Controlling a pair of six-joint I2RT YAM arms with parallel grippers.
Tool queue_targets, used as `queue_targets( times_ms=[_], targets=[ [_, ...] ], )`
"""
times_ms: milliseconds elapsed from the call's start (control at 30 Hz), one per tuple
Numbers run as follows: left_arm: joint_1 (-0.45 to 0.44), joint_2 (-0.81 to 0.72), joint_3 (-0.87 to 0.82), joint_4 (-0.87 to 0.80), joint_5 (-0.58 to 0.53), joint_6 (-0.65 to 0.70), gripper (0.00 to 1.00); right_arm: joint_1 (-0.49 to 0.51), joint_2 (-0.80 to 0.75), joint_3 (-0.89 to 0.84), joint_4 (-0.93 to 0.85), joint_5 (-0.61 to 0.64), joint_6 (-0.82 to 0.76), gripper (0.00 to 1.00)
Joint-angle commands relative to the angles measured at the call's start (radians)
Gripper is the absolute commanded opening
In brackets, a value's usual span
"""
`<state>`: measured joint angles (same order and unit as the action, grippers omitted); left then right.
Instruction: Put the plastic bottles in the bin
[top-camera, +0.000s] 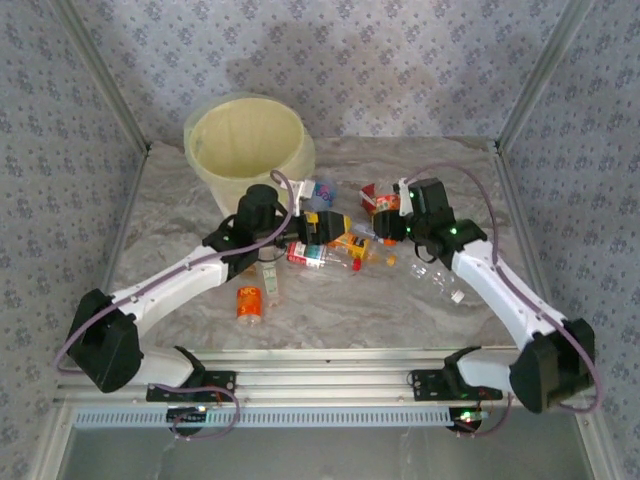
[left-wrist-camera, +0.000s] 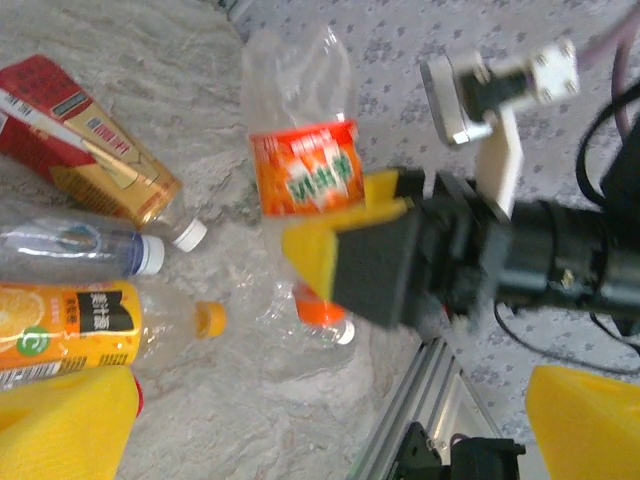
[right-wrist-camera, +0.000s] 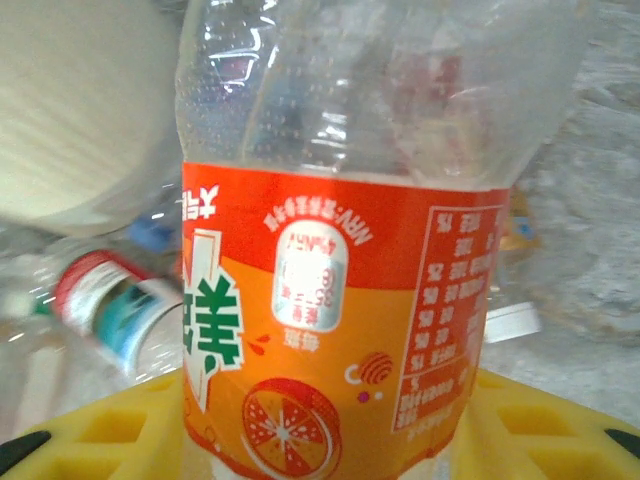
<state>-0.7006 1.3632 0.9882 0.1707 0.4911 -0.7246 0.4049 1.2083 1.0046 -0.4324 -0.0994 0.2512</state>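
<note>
The cream bin (top-camera: 245, 140) with its pale yellow liner stands at the back left. Plastic bottles lie in a heap (top-camera: 335, 250) mid-table. My right gripper (top-camera: 385, 228) (right-wrist-camera: 320, 440) is shut on a clear bottle with an orange label (right-wrist-camera: 330, 300) (left-wrist-camera: 305, 165), which sits between its yellow fingers (right-wrist-camera: 540, 420). My left gripper (top-camera: 312, 225) (left-wrist-camera: 330, 430) hovers open over the heap, just left of the right one, with nothing between its fingers (left-wrist-camera: 60, 420). Below it lie a red-and-gold bottle (left-wrist-camera: 90, 150), a clear white-capped bottle (left-wrist-camera: 70, 250) and an orange-juice bottle (left-wrist-camera: 80, 325).
An orange bottle (top-camera: 248, 302) and a clear one (top-camera: 268, 275) lie near the left forearm. Another clear bottle (top-camera: 435, 280) lies beside the right forearm. A blue-capped bottle (top-camera: 322, 190) and a red one (top-camera: 375, 195) lie behind the grippers. Metal rails (top-camera: 330, 385) edge the table front.
</note>
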Motion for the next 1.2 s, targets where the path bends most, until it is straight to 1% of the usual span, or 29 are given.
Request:
queue_targets(
  times_ms=[0, 133, 267, 400, 633, 800, 967, 1167],
  targets=[
    [0.013, 0.026, 0.037, 0.091, 0.088, -0.004, 1.0, 0.032, -0.074, -0.046, -0.025, -0.094, 0.021, 0.53],
    [0.013, 0.05, 0.03, 0.17, 0.125, -0.033, 1.0, 0.085, -0.133, -0.078, -0.024, -0.152, 0.039, 0.53],
    [0.01, 0.091, 0.021, 0.272, 0.162, -0.107, 1.0, 0.135, -0.168, -0.092, -0.01, -0.179, 0.043, 0.53],
    [-0.004, 0.116, 0.013, 0.316, 0.173, -0.129, 1.0, 0.17, -0.171, -0.093, -0.004, -0.196, 0.042, 0.53],
    [-0.023, 0.139, 0.004, 0.359, 0.197, -0.169, 0.99, 0.191, -0.18, -0.101, 0.027, -0.215, 0.043, 0.53],
    [-0.03, 0.157, 0.004, 0.359, 0.196, -0.187, 0.97, 0.196, -0.181, -0.104, 0.042, -0.223, 0.043, 0.53],
    [-0.035, 0.17, 0.011, 0.312, 0.172, -0.18, 0.96, 0.199, -0.198, -0.112, 0.047, -0.205, 0.04, 0.53],
    [-0.047, 0.175, 0.03, 0.243, 0.146, -0.144, 1.0, 0.201, -0.221, -0.119, 0.043, -0.188, 0.044, 0.53]
  ],
)
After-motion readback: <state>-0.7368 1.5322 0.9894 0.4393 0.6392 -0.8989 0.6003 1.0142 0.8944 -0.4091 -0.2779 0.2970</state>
